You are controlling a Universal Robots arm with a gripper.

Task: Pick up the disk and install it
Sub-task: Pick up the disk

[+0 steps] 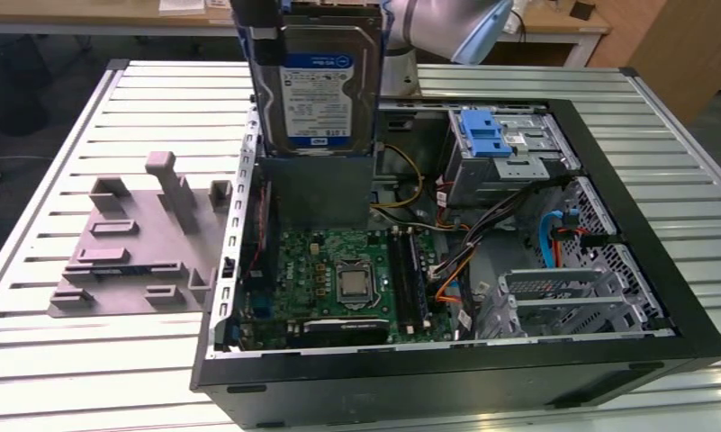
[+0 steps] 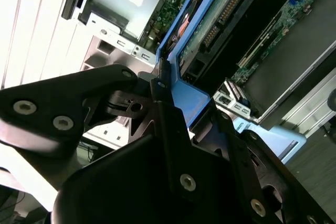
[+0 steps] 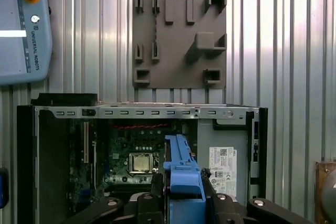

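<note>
The disk (image 1: pixel 318 85), a silver hard drive with a blue-and-white label in a blue bracket, hangs upright above the open computer case (image 1: pixel 456 378), over its far left part. In both wrist views my gripper (image 3: pixel 182 183) is shut on the disk's blue bracket (image 3: pixel 181 174), with black fingers (image 3: pixel 156 182) on either side. The second wrist view shows the gripper (image 2: pixel 189 100) clamped on the bracket (image 2: pixel 195 103) and the disk's green circuit side (image 2: pixel 210 19) beyond it. Below the disk lies the motherboard (image 1: pixel 348 279). A drive cage with a blue latch (image 1: pixel 495 135) sits at the case's far right.
A grey fixture plate (image 1: pixel 132 243) with raised blocks lies on the slatted table (image 1: pixel 84 360), at the exterior view's left of the case. Cables (image 1: pixel 481 234) cross the case's middle. A grey metal box with a white sticker (image 3: pixel 221 162) sits inside the case. A teach pendant (image 3: pixel 23 24) rests on the table.
</note>
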